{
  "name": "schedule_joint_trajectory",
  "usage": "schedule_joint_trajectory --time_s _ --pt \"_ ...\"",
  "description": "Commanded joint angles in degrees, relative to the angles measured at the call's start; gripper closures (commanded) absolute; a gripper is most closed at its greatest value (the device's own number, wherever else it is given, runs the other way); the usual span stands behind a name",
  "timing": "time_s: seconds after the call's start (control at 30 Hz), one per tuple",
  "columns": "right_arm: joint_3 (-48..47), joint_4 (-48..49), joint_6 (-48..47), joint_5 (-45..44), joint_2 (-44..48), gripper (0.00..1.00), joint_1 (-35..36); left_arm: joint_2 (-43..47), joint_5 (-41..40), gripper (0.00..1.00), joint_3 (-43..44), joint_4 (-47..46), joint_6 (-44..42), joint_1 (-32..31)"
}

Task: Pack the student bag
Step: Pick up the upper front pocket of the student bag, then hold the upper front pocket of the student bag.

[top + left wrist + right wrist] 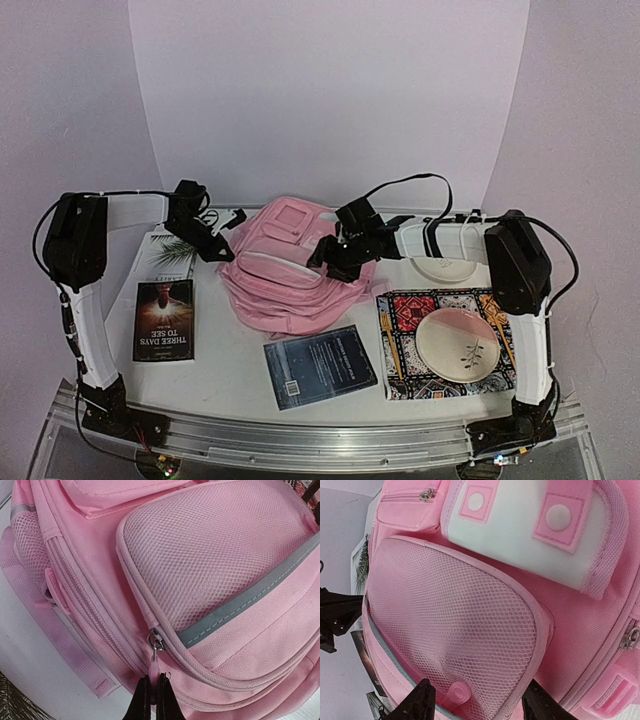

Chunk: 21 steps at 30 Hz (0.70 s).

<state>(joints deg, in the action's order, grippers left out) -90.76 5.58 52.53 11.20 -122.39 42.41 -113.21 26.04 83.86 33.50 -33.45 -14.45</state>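
Zero packed: student bag [285, 285] zipped, blue book [320, 365] outside, in front of right end effector [479, 692], itself wide. Left end effector [154, 692] pinching zipper pull [154, 667].

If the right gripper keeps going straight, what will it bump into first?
Probably the student bag, at its mesh pocket. A pink pull tab between the fingers of the right gripper may touch first; depth is unclear.

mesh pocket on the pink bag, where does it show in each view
Top external: mesh pocket mid-frame, on the lower half of the student bag.
Left wrist: it fills the upper right.
Right wrist: centre-left, below the white panel.
Shared landmark: the grey strip edging the pocket, in both wrist views.
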Motion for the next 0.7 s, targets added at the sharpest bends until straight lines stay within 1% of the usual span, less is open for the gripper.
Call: schedule_joint_trajectory --time_s 0.0,0.17,0.3,0.37,0.43,0.5,0.57,0.63,0.67 --pt "-0.7 1.1 2.0 -0.9 -0.2 0.42 0.1 4.2 -2.0 1.0 -1.5 -1.2 -0.8 -1.2" --pt "-0.2 1.1 3.3 -1.7 -0.2 0.44 0.1 6.7 -4.0 1.0 -3.2 -1.2 1.1 -2.3" --pt "-0.3 1.2 4.6 -2.0 -0.7 0.47 0.1 9.5 -6.4 1.0 -4.7 -1.1 6.9 -4.5" --pt "-0.2 1.2 5.2 -2.3 -0.9 0.51 0.1 11.0 -6.4 1.0 -5.9 -1.0 10.6 -5.1" --pt "0.1 1.7 5.8 -2.5 -1.0 0.58 0.1 12.6 -6.0 1.0 -7.8 -1.0 13.8 -5.5" --pt "0.7 2.8 6.7 -2.4 -1.0 0.69 0.1 13.9 -6.5 1.0 -9.3 -1.0 16.2 -5.8" --pt "1.5 4.3 7.7 -2.1 -0.9 0.84 0.1 14.9 -7.7 1.0 -10.2 -1.0 18.1 -6.0" --pt "3.0 6.7 9.3 -2.1 -0.4 1.0 0.1 15.4 -8.8 1.0 -10.5 -1.0 20.0 -5.9" --pt "4.3 7.9 10.2 -2.4 0.0 1.0 0.2 15.6 -9.6 1.0 -10.6 -1.0 20.9 -5.9"
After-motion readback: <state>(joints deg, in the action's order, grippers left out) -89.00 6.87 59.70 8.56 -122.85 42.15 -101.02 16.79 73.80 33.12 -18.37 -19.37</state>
